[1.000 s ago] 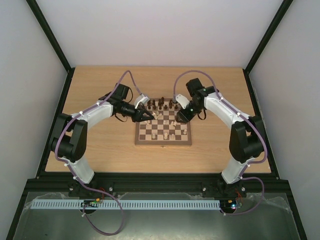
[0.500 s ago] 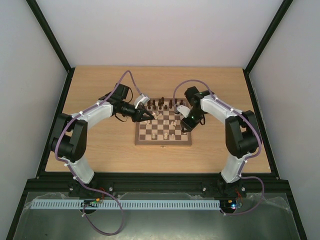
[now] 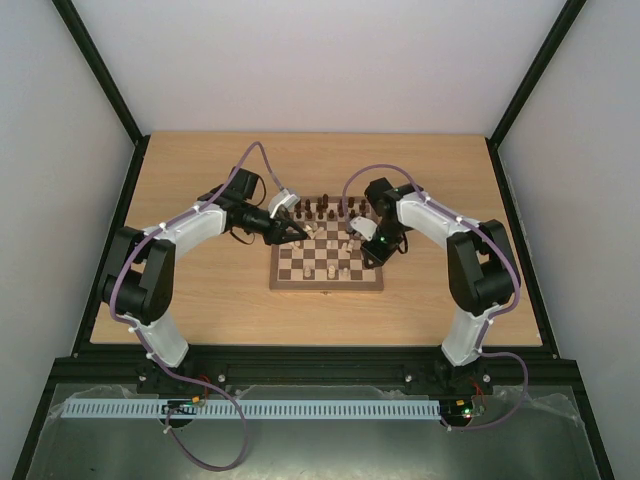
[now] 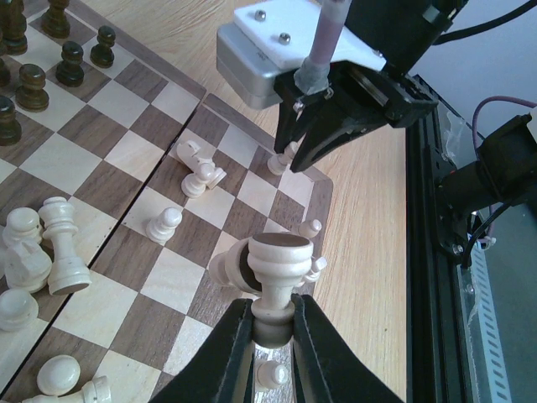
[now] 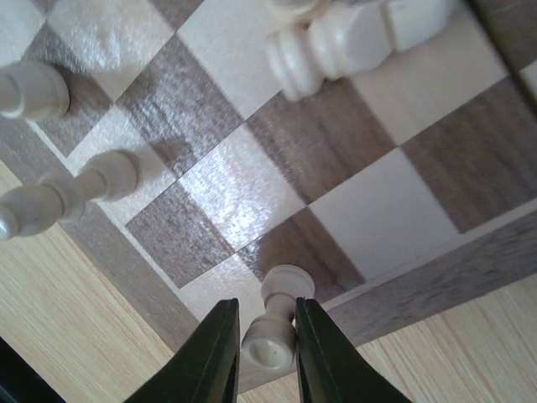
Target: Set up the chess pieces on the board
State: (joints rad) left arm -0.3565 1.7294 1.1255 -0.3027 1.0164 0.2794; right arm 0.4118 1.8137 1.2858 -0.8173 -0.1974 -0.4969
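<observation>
Top external: board (image 3: pixel 326 286) on wooden table (image 3: pixel 200 290) — walls (image 3: pixel 320 60) seemingly white.

A lab test cell: black-framed white panels (image 3: pixel 320 60) enclose the table (image 3: pixel 230 310).

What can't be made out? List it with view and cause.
- Top external: kinds of chess pieces, too small.
- Left wrist: foot of the cream piece, hidden between the left gripper fingers.
- Right wrist: lying pale piece, cut by top edge; whether the rook in the right gripper touches the board, angle hides it.
</observation>
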